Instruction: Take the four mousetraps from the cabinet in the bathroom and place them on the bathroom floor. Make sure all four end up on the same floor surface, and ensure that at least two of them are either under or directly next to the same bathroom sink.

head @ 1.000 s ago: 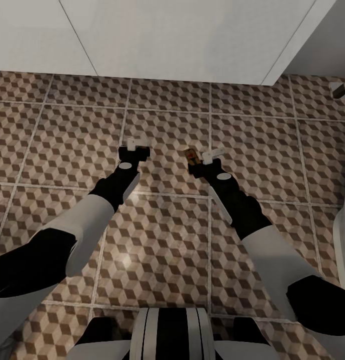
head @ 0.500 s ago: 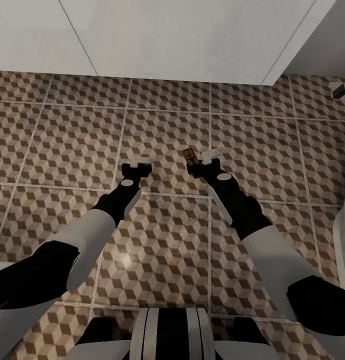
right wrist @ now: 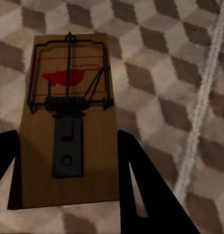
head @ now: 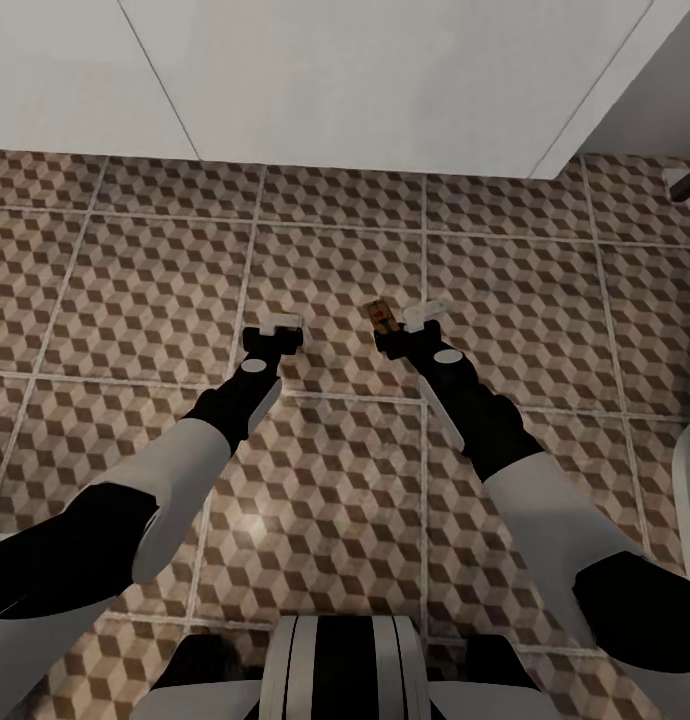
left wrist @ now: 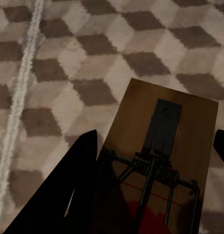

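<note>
Brown cube-pattern bathroom floor (head: 135, 290) under both arms, right gripper (head: 403, 322) closed on a mousetrap (right wrist: 68, 117) held flat just above the tiles, left gripper (head: 275, 330) around a second mousetrap (left wrist: 163, 156), white vanity (head: 365, 80) beyond.
</note>
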Robot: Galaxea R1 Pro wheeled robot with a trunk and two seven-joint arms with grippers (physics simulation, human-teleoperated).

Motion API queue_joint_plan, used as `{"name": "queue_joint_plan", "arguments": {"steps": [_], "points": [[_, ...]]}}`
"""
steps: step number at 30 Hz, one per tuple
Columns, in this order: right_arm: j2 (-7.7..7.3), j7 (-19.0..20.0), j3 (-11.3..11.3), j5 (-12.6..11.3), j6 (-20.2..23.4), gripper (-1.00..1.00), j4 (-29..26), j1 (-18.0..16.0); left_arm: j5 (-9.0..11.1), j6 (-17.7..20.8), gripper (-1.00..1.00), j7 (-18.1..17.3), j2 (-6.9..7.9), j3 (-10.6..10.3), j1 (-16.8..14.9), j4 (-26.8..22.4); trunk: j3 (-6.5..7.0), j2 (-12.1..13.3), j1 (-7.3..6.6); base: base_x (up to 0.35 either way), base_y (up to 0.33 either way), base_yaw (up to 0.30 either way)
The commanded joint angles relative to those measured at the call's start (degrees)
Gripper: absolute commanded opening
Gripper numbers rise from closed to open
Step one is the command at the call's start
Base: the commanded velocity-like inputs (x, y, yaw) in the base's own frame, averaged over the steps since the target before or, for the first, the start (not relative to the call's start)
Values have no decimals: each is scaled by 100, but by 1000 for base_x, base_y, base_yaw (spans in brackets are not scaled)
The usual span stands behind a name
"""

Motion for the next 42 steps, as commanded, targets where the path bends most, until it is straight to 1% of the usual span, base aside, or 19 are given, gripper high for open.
{"name": "queue_joint_plan", "arguments": {"steps": [1, 7, 19, 28, 42], "points": [[-5, -73, 19, -52, -15, -100, 28, -2, 8, -14, -100, 51, 3, -45, -4, 7, -3, -1, 1, 130, 104, 0], [-7, -73, 19, -52, -227, -100, 242, -1, 8, -14, -100, 52, 3, -45, -4, 7, -3, -1, 1, 140, 115, 0], [1, -73, 19, -55, -263, -100, 321, -1, 8, -14, -100, 52, -5, -53, -4, 8, -3, -1, 1, 168, 95, 0], [2, -73, 19, -57, -271, -100, 369, -1, 8, -14, -100, 52, -5, -54, -4, 11, -3, -1, 1, 276, 5, 0], [-1, -131, 19, -56, -255, -100, 384, 16, 8, -14, -100, 52, -3, -54, 3, 30, -1, -1, 1, 30, 0, -3]]}}
